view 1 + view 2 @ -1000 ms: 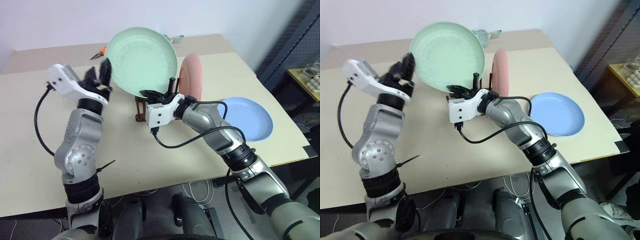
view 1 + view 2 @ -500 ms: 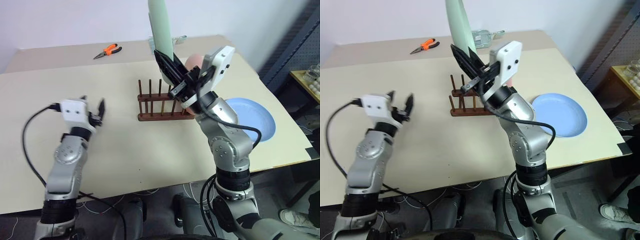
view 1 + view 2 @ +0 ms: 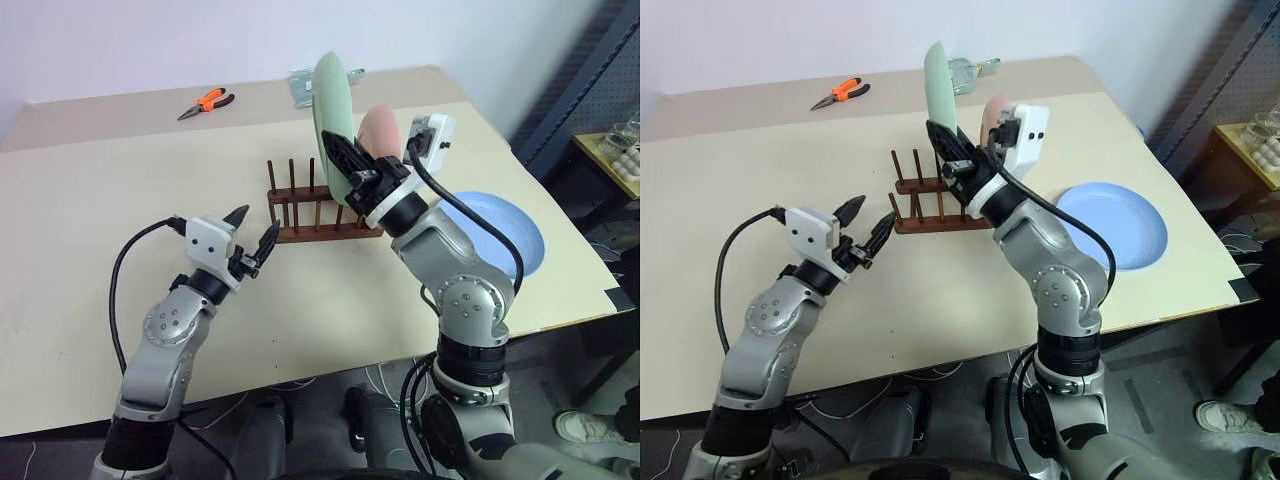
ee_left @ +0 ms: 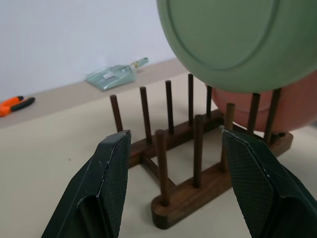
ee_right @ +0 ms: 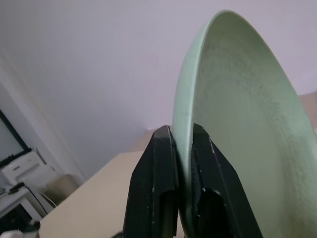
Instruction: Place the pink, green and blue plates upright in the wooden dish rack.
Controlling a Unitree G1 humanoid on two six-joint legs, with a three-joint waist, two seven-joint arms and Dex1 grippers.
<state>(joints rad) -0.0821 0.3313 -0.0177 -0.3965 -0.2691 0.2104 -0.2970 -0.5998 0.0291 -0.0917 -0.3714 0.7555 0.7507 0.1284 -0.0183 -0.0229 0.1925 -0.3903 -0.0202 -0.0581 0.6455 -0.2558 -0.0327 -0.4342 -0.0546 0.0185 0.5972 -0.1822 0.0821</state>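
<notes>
My right gripper (image 3: 334, 149) is shut on the rim of the mint green plate (image 3: 332, 105). It holds the plate on edge above the wooden dish rack (image 3: 310, 215), with the lower rim near the dowel tops. Behind the green plate, the pink plate (image 3: 385, 125) stands upright in the rack's right end. The blue plate (image 3: 497, 237) lies flat on the table to the right. My left gripper (image 3: 252, 236) is open and empty, low over the table just left of the rack and pointing at it. Its fingers (image 4: 111, 183) frame the rack (image 4: 188, 144).
Orange pliers (image 3: 205, 101) and a clear bag (image 3: 300, 85) lie at the table's far edge. The beige table (image 3: 80, 200) ends close beyond the blue plate, where a dark shelf unit (image 3: 590, 80) stands. Bare tabletop stretches to the left.
The left gripper sank and moved right to the rack's left end. The right gripper rolled the plate from face-on to edge-on over the rack.
</notes>
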